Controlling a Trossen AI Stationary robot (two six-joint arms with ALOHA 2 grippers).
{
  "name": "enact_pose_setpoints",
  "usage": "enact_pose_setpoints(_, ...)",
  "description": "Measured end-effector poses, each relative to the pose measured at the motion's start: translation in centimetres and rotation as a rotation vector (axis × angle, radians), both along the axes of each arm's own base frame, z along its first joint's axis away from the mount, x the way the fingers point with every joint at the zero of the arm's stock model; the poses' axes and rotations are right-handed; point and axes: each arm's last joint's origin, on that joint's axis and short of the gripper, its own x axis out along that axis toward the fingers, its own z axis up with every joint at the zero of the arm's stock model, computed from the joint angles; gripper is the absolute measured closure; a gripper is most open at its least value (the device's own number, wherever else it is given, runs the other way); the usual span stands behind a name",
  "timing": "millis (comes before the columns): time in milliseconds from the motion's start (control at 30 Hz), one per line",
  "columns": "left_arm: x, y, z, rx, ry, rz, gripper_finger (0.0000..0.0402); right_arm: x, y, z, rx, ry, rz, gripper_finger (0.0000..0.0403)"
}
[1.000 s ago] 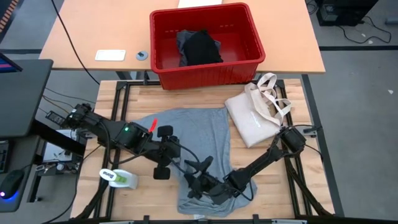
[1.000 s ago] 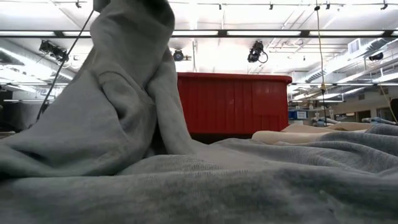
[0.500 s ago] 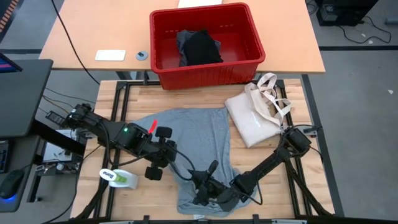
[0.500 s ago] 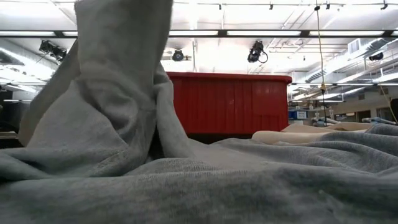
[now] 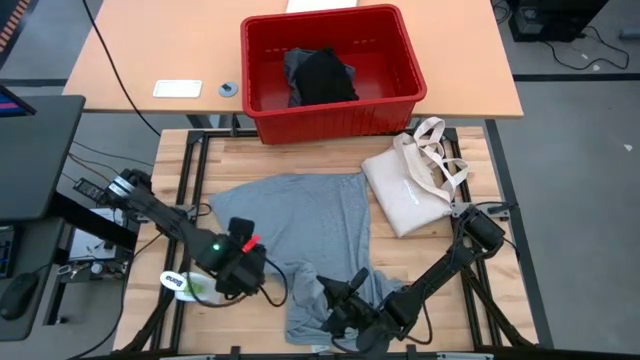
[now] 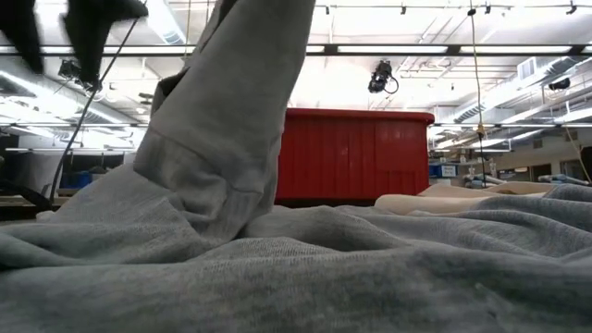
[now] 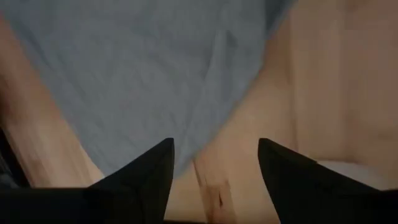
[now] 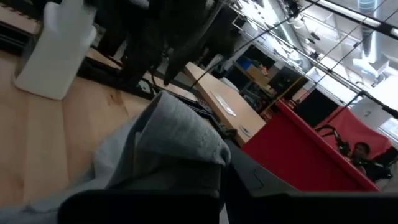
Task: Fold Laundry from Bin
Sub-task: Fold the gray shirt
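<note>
High view: right end effector (image 5: 352,312) pinches grey T-shirt (image 5: 310,225) near the surface's front edge, likely to fold it; left end effector (image 5: 240,268) spread, empty, at front-left.

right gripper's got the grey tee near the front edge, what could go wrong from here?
1. The right gripper is shut on a small bunch of the grey T-shirt; the cloth could slip free mid-fold.
2. The left gripper is open, empty, close by; it could snag cloth.
3. The tee's hem lies near the table's front edge and may slide off.
</note>
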Motion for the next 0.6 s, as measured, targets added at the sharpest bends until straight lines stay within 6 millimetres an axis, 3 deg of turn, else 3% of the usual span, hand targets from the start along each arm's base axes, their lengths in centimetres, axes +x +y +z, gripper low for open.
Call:
enact_pose_setpoints(133, -1.3, 0.8, -5.1, 0.011, 0.126, 0.005, 0.0172, 0.1, -0.3, -0.4, 0.004, 0.014, -0.001, 0.0394)
enact_pose_setpoints(233, -2.1, 2.2, -7.6, 0.047, 0.196, 0.027, 0.0182, 0.5, -0.9, -0.8, 0.044, 0.025, 0.034, 0.0394)
enact_pose_setpoints(400, -2.3, 4.9, -9.5, 0.087, 0.259, 0.076, 0.0204, 1.4, -2.0, -1.3, 0.115, 0.04, 0.072, 0.0394)
enact_pose_setpoints(600, -0.9, 6.5, -10.3, 0.05, 0.25, 0.084, 0.0218, 1.7, -2.5, -1.6, 0.162, 0.049, 0.095, 0.0394)
